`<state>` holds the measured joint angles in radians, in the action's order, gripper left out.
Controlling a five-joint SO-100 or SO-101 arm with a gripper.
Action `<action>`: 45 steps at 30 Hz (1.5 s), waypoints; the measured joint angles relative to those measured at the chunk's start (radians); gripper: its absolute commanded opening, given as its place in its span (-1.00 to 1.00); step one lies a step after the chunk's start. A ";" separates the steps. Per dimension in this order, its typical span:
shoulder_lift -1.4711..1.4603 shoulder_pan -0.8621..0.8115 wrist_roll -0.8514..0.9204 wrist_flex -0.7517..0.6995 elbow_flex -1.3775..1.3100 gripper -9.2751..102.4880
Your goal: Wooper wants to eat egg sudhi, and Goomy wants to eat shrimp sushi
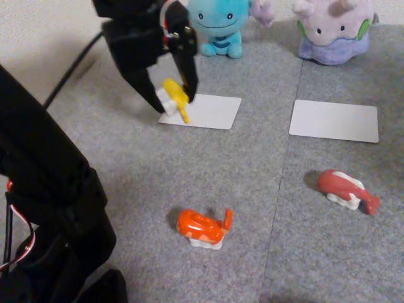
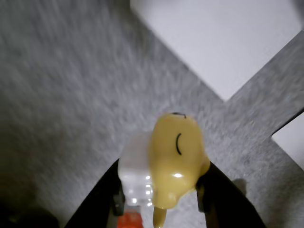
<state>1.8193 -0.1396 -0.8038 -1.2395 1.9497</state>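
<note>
1. While the black hand (image 1: 172, 95) hangs above the grey mat (image 1: 240, 183), it is squeezed tight on the egg sudhi (image 1: 173, 95), one finger on each side.
2. In the fixed view the egg sudhi is up in the air, tipped over, just over the left edge of a white card (image 1: 211, 112).
3. That white card lies flat on the mat in front of Wooper (image 1: 219, 24), the blue toy with the big smile at the back.
4. Goomy (image 1: 334, 28), the pale purple blob, sits at the back on the right, well apart from Wooper.
5. A second white card (image 1: 334, 120) lies flat in front of Goomy.
6. The shrimp sushi (image 1: 203, 228) sits on the mat near the front, with its orange tail pointing up on the right.
7. A longer pink-red sushi (image 1: 347, 189) lies on the mat to the right of it, below the second card.
8. In the wrist view the egg sudhi (image 2: 173, 161) is big and close, yellow top beside its white rice block, between the two dark fingers (image 2: 223, 194).
9. The corner of the first white card (image 2: 223, 42) shows above it there, and everything looks a bit blurry.
10. A big black part of the arm (image 1: 44, 208) fills the left side of the fixed view.
</note>
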 measured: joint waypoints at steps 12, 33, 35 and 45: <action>0.002 0.104 -0.485 0.181 0.003 -0.67; -0.474 0.021 -0.658 0.163 -0.351 -0.68; -0.517 0.021 -0.658 0.164 -0.374 -0.68; -0.644 0.005 -0.658 0.167 -0.456 -0.67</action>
<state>1.1750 -0.1350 -1.4619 -1.0723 1.4941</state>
